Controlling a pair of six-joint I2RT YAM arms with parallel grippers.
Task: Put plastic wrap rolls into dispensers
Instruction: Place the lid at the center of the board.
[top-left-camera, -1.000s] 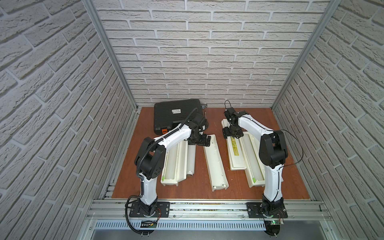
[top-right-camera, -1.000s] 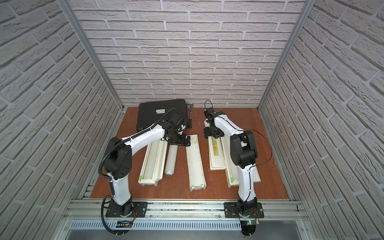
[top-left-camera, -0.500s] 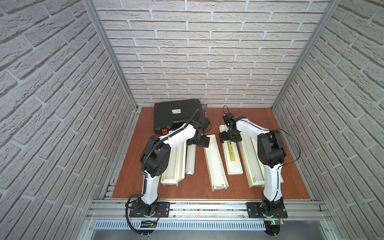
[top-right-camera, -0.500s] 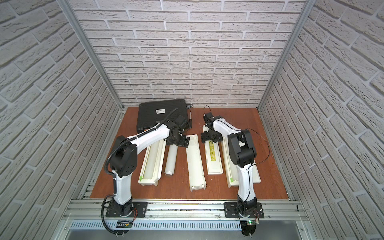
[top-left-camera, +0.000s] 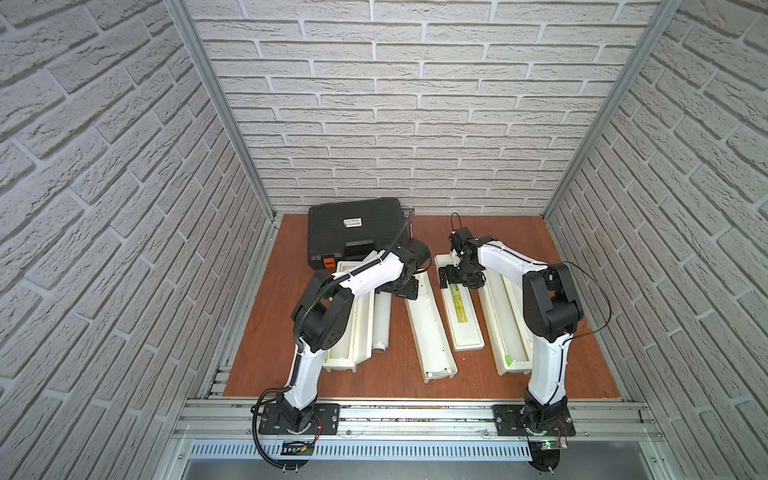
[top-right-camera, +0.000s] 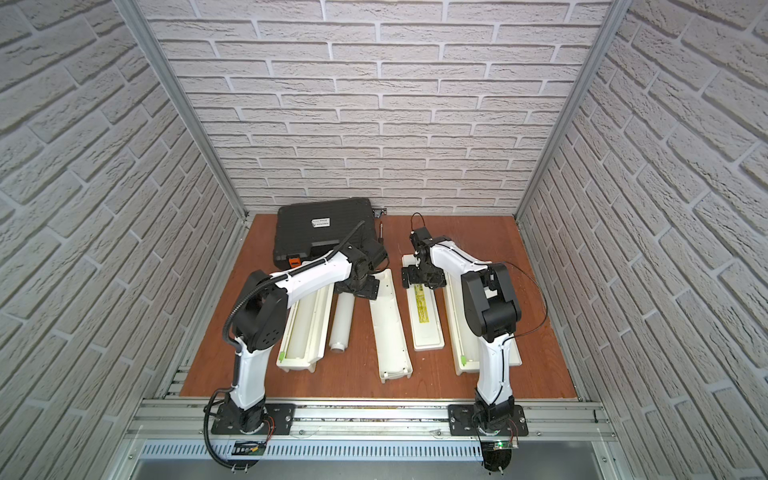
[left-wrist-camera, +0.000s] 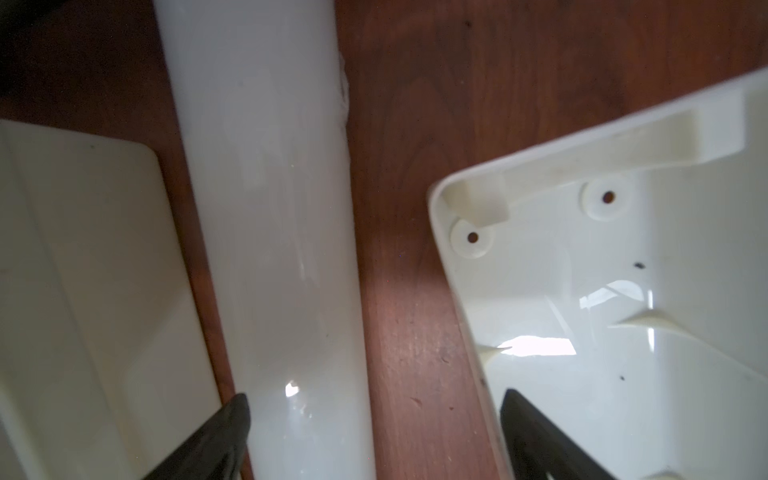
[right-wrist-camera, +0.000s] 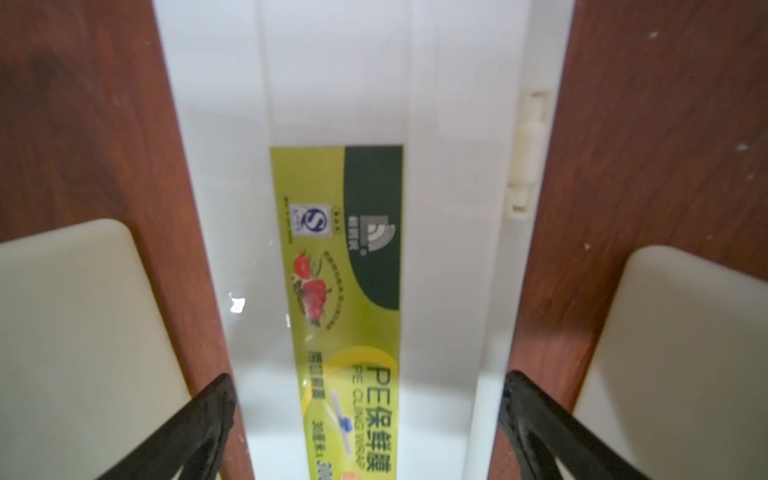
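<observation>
One plastic wrap roll lies loose on the wooden floor between two open dispensers. The left dispenser holds a roll; the middle one is empty. My left gripper is open low over the loose roll's far end, one finger beside it, the other over the empty dispenser's rim. My right gripper is open, straddling the closed dispenser with the yellow-green label. The right dispenser lies open with a roll inside.
A black case with an orange latch sits at the back left, just behind my left wrist. Brick walls enclose the floor on three sides. Bare wood shows along the front edge and at the back right.
My right gripper has opened wide, letting go of the labelled dispenser, and shifted slightly nearer. The left gripper has sunk a little towards the loose roll.
</observation>
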